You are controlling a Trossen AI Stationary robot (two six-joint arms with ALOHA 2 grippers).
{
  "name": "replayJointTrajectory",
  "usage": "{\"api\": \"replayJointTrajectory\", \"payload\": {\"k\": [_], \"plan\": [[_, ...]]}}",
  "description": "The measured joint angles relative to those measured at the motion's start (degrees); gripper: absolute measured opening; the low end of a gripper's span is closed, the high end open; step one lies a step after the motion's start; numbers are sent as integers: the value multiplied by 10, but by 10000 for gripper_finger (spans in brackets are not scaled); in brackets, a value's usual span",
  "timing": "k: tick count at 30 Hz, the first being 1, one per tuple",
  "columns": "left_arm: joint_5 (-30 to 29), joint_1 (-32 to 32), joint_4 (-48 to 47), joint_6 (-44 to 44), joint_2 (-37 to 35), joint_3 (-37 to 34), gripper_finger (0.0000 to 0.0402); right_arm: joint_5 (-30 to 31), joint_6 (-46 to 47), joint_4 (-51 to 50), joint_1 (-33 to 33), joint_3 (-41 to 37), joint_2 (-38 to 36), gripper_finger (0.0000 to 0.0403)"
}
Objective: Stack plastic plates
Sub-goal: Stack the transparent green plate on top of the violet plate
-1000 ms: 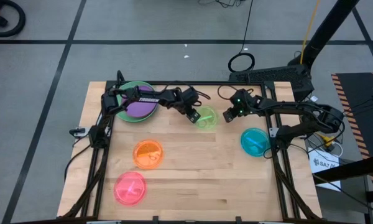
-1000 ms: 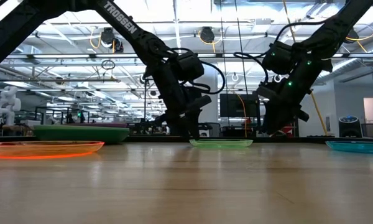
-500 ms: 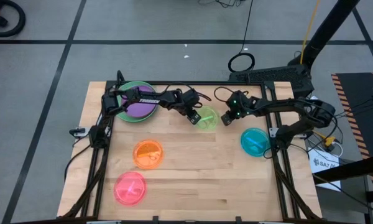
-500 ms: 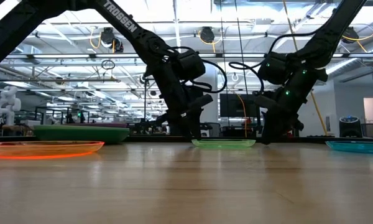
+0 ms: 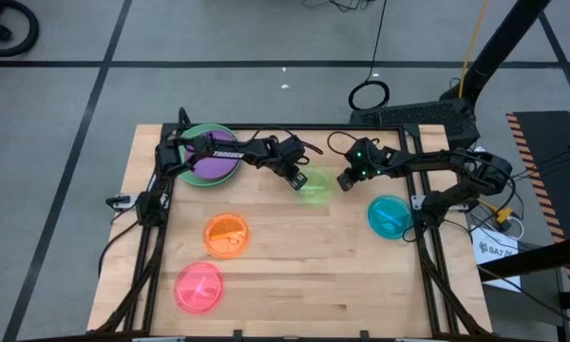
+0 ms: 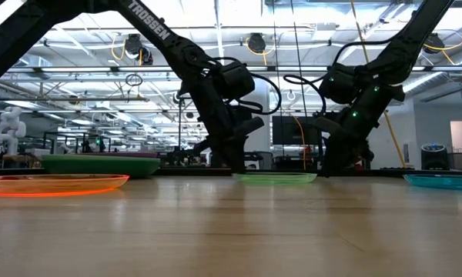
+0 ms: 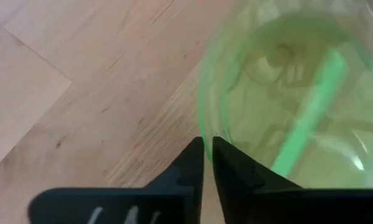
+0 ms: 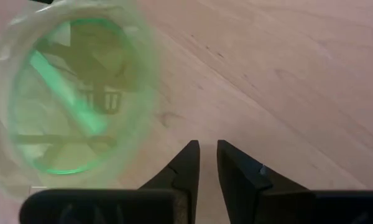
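Note:
A translucent lime plate [image 5: 317, 188] lies flat on the table toward the far edge, between my two grippers. My left gripper [image 5: 298, 180] stands at its left rim, shut on it [image 7: 207, 140]. My right gripper [image 5: 346, 179] hovers low beside the plate's right side. Its fingers [image 8: 208, 144] stand a narrow gap apart over bare wood, with nothing between them. In the right wrist view the lime plate [image 8: 74, 106] lies a little apart from them. My left gripper pinches the lime plate's rim [image 7: 202, 127], on the side toward the table's left, between its two fingers. The fingers slant down from the table's left. The plate's bottom [image 6: 276, 178] rests flat on the table.
A purple plate lies in a green one [image 5: 209, 157] at the far left. An orange plate [image 5: 226, 235] and a pink plate [image 5: 199, 287] lie toward the near left. A teal plate [image 5: 389, 217] sits at the right, close to my right arm.
My right gripper has sunk toward the table and come a little closer to the lime plate's right side.

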Motion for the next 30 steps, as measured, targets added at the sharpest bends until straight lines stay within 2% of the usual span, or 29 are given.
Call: {"api": "replayJointTrajectory", "payload": {"k": [6, 14, 20, 30], "plan": [[-6, 0, 0, 0, 0, 0, 6, 1, -3, 0, 0, 0, 0, 50], [-11, 16, -69, 56, -13, 0, 4, 2, -14, 0, 0, 0, 0, 50], [-12, 20, -66, 61, -13, 1, 3, 2, -16, 0, 0, 0, 0, 50], [-17, 18, -175, 117, -13, 90, 2, 2, -22, 0, 0, 0, 0, 50]]}}
